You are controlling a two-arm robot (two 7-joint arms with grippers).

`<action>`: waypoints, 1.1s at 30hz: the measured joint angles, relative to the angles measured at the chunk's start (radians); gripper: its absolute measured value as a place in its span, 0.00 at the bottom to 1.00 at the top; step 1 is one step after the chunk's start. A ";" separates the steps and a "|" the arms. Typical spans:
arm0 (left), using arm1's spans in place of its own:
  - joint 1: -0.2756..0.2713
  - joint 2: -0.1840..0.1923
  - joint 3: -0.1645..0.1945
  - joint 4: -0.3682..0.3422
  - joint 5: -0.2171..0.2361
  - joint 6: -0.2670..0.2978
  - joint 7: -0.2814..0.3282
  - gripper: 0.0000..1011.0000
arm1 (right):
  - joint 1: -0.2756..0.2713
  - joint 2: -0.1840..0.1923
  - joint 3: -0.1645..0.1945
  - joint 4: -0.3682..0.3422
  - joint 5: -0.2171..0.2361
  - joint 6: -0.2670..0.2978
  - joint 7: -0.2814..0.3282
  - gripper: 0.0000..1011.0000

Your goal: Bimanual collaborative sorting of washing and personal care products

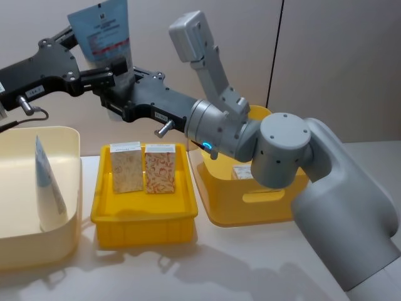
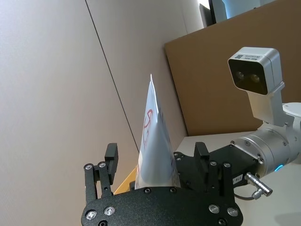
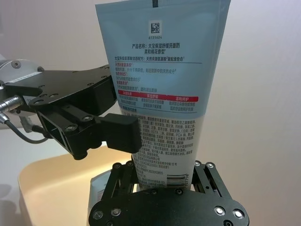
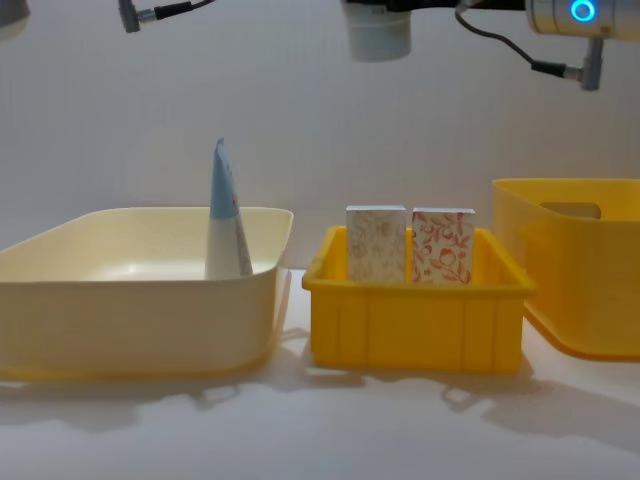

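Plain beige wall fills the background above a white table (image 1: 250, 263). At upper left of the head view, our left gripper (image 1: 103, 78) is open around one light blue tube (image 1: 100, 31) clamped by the right gripper, held upright and high, its white cap (image 4: 378, 35) pointing down. Lower left, a second tube (image 1: 47, 182) stands on end in the cream bin (image 1: 69, 207). At centre, a beige carton (image 1: 127, 168) and a red floral carton (image 1: 160, 169) stand touching in the small yellow bin (image 1: 144, 219). Right of it sits a larger yellow bin (image 1: 250, 204).
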 joint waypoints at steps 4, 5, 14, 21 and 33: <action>0.000 0.000 0.000 0.000 0.000 0.000 0.000 0.99 | -0.003 0.001 0.010 0.000 0.008 -0.008 -0.002 0.49; 0.000 0.000 0.000 0.000 0.000 0.000 0.000 0.99 | -0.003 0.002 0.012 0.000 0.011 -0.009 -0.004 0.49; 0.000 0.000 0.000 0.000 0.000 0.000 0.000 0.99 | -0.016 0.030 0.061 -0.005 0.036 -0.023 -0.030 0.49; 0.000 0.000 0.000 0.000 0.000 0.000 0.000 0.99 | -0.035 0.061 0.104 -0.013 0.046 -0.028 -0.067 0.49; 0.000 0.000 0.000 0.000 0.000 0.000 0.000 0.99 | -0.085 0.082 0.181 -0.036 0.047 -0.020 -0.186 0.49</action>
